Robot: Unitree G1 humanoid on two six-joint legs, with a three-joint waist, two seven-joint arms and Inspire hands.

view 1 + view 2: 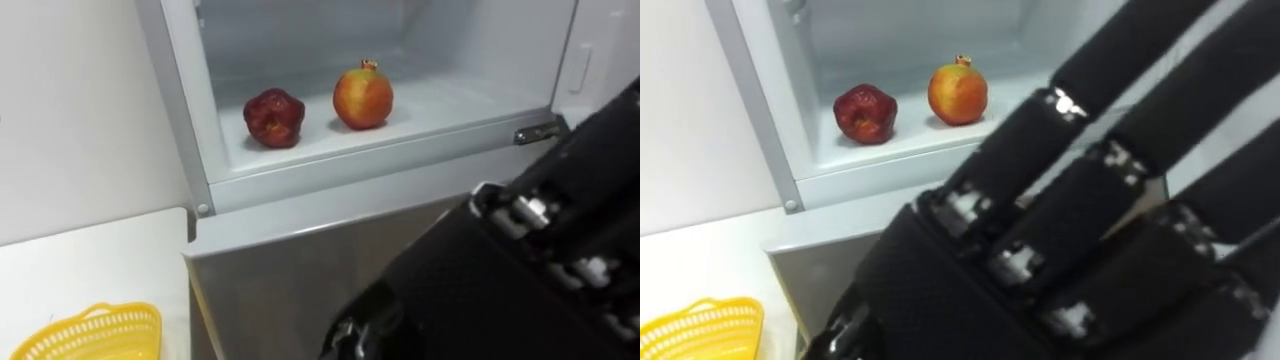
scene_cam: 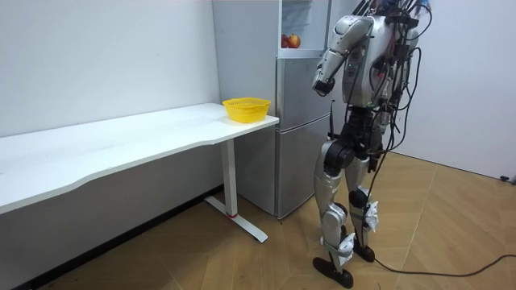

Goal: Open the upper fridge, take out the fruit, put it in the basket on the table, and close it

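The upper fridge compartment [image 1: 420, 105] stands open. On its white floor lie a dark red apple [image 1: 273, 118] on the left and a red-yellow pomegranate [image 1: 362, 97] to its right, apart from each other. My left hand [image 1: 520, 270] is raised close before my head, below and nearer than the fruit. Its fingers [image 1: 1110, 150] are straight and point up to the right. It is open, holds nothing and touches neither fruit. In the room view I stand facing the fridge [image 2: 302, 121] with that hand [image 2: 322, 83] held out at chest height.
A white table [image 1: 100, 260] stands against the fridge's left side, with a yellow basket [image 1: 95, 335] on its near corner. The closed lower fridge door [image 1: 290, 280] is below the compartment. A metal hinge [image 1: 537, 131] sits at the compartment's right edge.
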